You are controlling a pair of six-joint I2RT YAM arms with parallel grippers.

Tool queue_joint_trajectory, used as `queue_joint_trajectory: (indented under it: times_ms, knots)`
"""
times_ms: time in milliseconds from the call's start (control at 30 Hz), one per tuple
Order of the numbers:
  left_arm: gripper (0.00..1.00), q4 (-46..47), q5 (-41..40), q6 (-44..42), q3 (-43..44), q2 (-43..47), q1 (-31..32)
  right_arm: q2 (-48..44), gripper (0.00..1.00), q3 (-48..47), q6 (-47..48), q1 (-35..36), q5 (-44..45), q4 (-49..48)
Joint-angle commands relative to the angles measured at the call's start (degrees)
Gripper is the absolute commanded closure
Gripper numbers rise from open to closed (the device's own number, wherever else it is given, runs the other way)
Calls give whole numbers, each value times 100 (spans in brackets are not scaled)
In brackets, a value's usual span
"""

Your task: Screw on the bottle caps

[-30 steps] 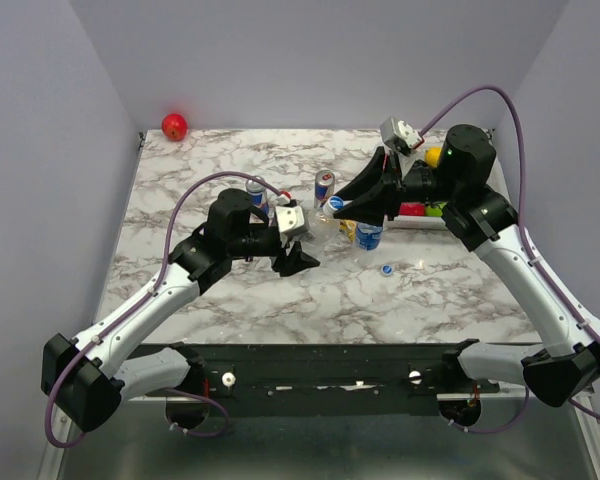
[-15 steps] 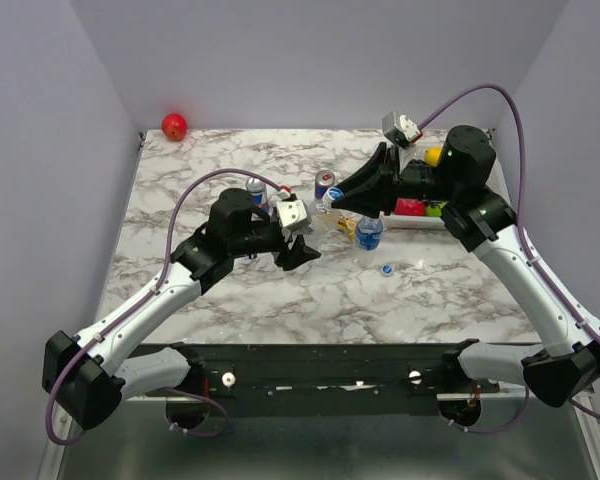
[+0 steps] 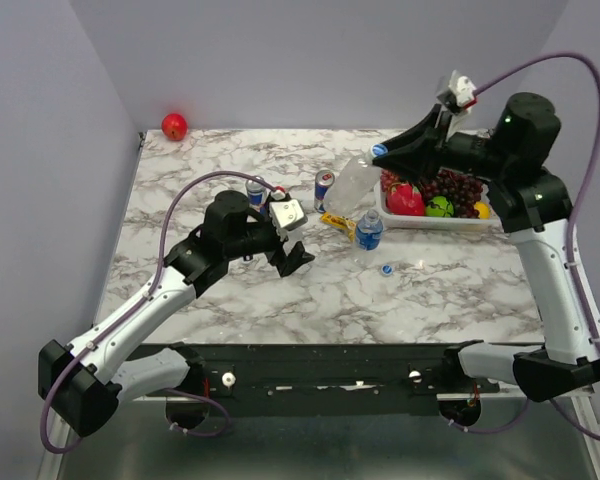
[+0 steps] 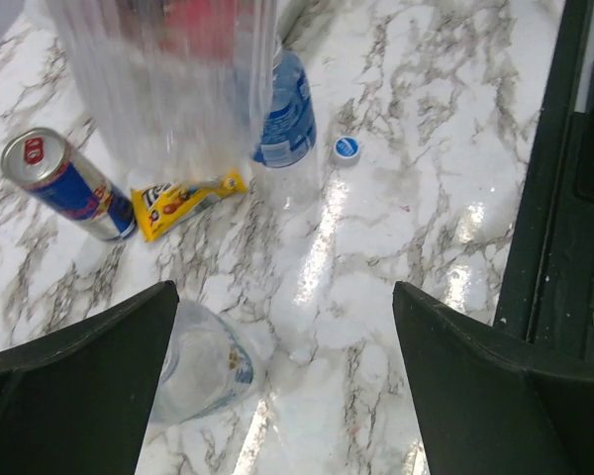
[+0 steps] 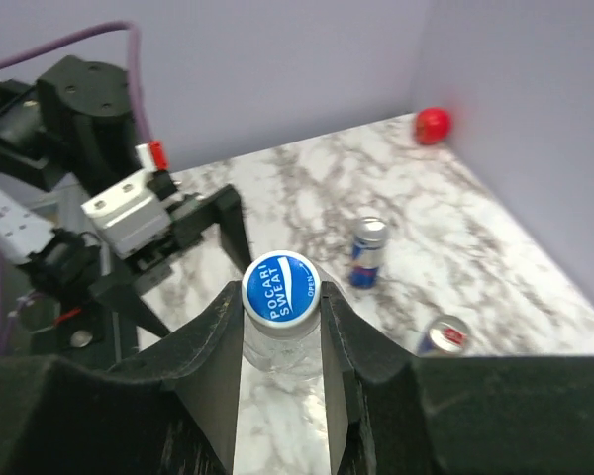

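Note:
My right gripper [image 3: 382, 153] is shut on the blue cap [image 5: 281, 288] of a clear bottle [image 3: 352, 185]. It holds the bottle tilted in the air above the table. The bottle shows as a blur in the left wrist view [image 4: 168, 89]. A second bottle [image 3: 369, 232] with a blue label stands below it and also shows in the left wrist view [image 4: 285, 119]. A loose blue cap [image 3: 387, 268] lies beside it [image 4: 347, 149]. My left gripper [image 3: 292, 255] is open. A third clear bottle [image 4: 203, 361] lies by its left finger [image 4: 69, 386].
Two blue-and-silver cans [image 3: 323, 185] [image 3: 255, 193] stand mid-table. A yellow snack packet [image 3: 338, 222] lies near them. A white tray [image 3: 384, 205] of fruit is at the back right. A red ball [image 3: 174, 126] sits in the far left corner.
My right arm has risen up and to the right, lifting the bottle by its cap away from my left gripper. My left gripper has drawn back a little to the left and has opened wider, letting go of the bottle.

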State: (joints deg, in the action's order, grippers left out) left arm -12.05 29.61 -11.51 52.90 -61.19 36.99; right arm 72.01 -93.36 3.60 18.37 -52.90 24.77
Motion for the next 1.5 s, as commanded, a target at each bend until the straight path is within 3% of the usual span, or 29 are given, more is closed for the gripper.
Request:
queue_joint_trajectory:
  times_ms: [0, 133, 367, 633, 800, 1267, 1467]
  knots:
    - [1, -262, -552, -54, 158, 221, -139, 59, 82, -849, 650, -632, 210, 1343]
    - [2, -184, -333, -132, 264, 248, -192, 33, 83, -764, 1510, -1264, 640, 2363]
    - [1, -262, 19, -124, 510, 134, -228, -503, 83, 932, 2628, -2854, 343, 2611]
    - [1, -499, 80, -238, 826, -42, -245, -934, 83, 2479, 3612, -3620, -218, 2148]
    - [1, -701, 19, -352, 985, -191, -289, -856, 82, 3025, 3789, -3832, -510, 1610]
    - [1, -851, 1, -554, 1046, -306, -368, -310, 75, 3377, 3587, -4043, -466, 968]
    - [1, -816, 10, -572, 976, -262, -395, -257, 64, 3456, 3560, -4069, -370, 889]
